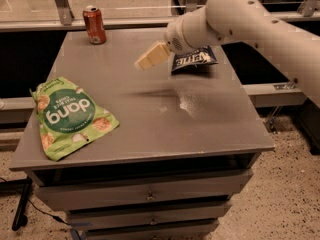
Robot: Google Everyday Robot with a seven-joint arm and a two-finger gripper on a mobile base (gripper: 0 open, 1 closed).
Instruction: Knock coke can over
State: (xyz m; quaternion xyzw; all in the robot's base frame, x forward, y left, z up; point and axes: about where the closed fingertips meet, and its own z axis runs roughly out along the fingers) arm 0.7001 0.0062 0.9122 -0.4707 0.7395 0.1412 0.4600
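the can (94,25) stands upright at the far left corner of the worktop (150,129), close to its back edge, well to the left of the hand (143,62) and farther back than it, with bare surface between the two. the hand hangs above the far middle of the worktop, tilted down and to the left, its cream tip pointing roughly towards the can's side; it looks narrow edge-on, the fingers wide open with nothing held. just behind the hand, to its right, the white arm (240,19) runs off to the upper right. a dark blue bag (194,60) lies just right of the hand, partly hidden under the wrist. a soft shadow (150,92) falls on the worktop below the hand, and a pale scuff (189,103) sits nearer and to its right. a green bag (70,116) lies flat, well to the near left of the hand. drawers (150,196) show under the worktop.
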